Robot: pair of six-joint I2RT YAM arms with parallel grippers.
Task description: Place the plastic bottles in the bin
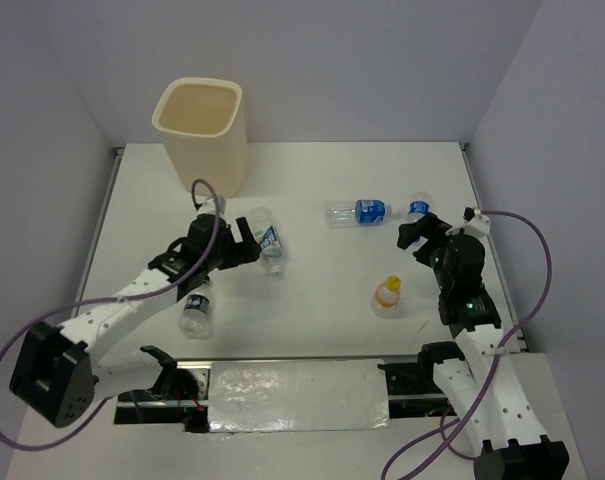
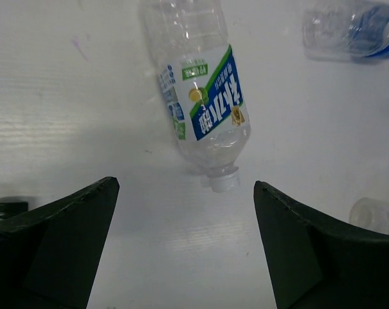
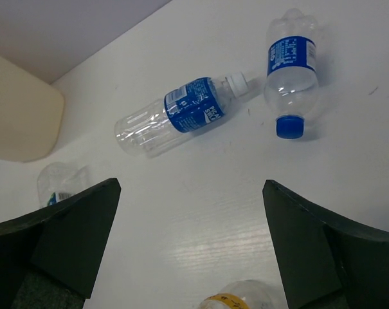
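The cream bin (image 1: pixel 197 125) stands at the back left. A green-white labelled bottle (image 1: pixel 268 240) lies right of my left gripper (image 1: pixel 248 242), which is open and empty. In the left wrist view the bottle (image 2: pixel 204 96) lies ahead of that gripper (image 2: pixel 185 187), cap towards it. A black-capped bottle (image 1: pixel 195 312) lies under the left arm. Two blue-labelled bottles (image 1: pixel 360 212) (image 1: pixel 417 209) lie beyond my open, empty right gripper (image 1: pixel 414 243); they show in the right wrist view (image 3: pixel 181 116) (image 3: pixel 290 64) ahead of that gripper (image 3: pixel 191 187). The short orange-capped bottle (image 1: pixel 387 296) stands near the right arm.
Grey walls close the table at the back and both sides. A silver taped strip (image 1: pixel 297 392) runs along the near edge between the arm bases. Purple cables loop from both arms. The bin's side (image 3: pixel 17 109) shows at the left of the right wrist view.
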